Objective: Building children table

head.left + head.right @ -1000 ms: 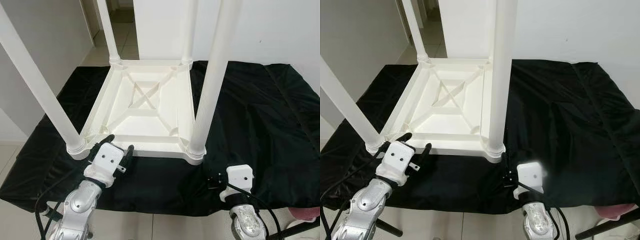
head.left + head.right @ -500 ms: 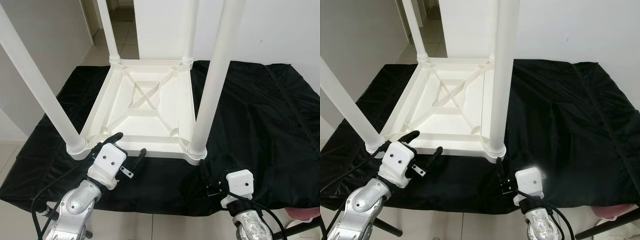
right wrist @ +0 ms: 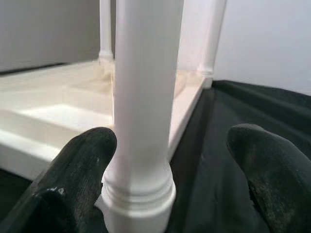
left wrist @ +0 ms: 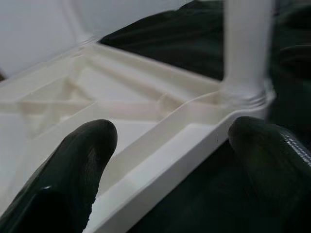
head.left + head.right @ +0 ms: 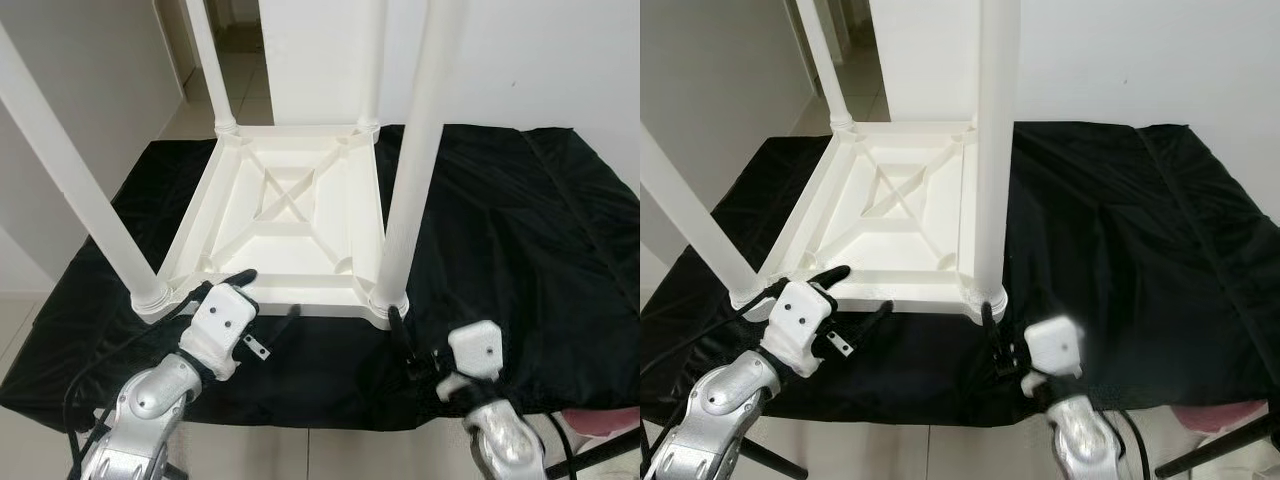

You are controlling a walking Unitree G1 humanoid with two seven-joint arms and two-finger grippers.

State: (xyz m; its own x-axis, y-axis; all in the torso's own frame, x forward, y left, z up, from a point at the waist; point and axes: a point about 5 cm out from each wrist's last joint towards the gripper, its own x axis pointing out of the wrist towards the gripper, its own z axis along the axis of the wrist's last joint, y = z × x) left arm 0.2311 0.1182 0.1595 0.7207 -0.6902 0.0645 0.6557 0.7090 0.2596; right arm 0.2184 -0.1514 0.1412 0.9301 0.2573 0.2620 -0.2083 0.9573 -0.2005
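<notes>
White plastic table (image 5: 290, 215) lies upside down on the black-draped worktop (image 5: 500, 230), ribbed underside up with an X brace at its centre. Four legs stand up from its corners: near-right leg (image 5: 405, 200), near-left leg (image 5: 85, 195), and two far legs, the far-left one at (image 5: 210, 70). The table sits on the worktop's left half, its near edge close to the worktop's front edge.

Left gripper (image 5: 262, 296) is at the table's near edge, just right of the near-left leg. Fingers spread apart, holding nothing. One finger (image 5: 238, 277) reaches over the rim, the other (image 5: 285, 316) lies outside it over the cloth. The left wrist view gives the detail: the rim runs between the two pads, and the near-right leg's collar (image 4: 243, 94) shows beyond.

Right gripper (image 5: 995, 335) is at the base of the near-right leg. The right wrist view shows its fingers (image 3: 82, 179) wide apart; that leg (image 3: 143, 97) stands between them, against one finger and clear of the other, so no clamp. White wall (image 5: 540, 60) behind the table.
</notes>
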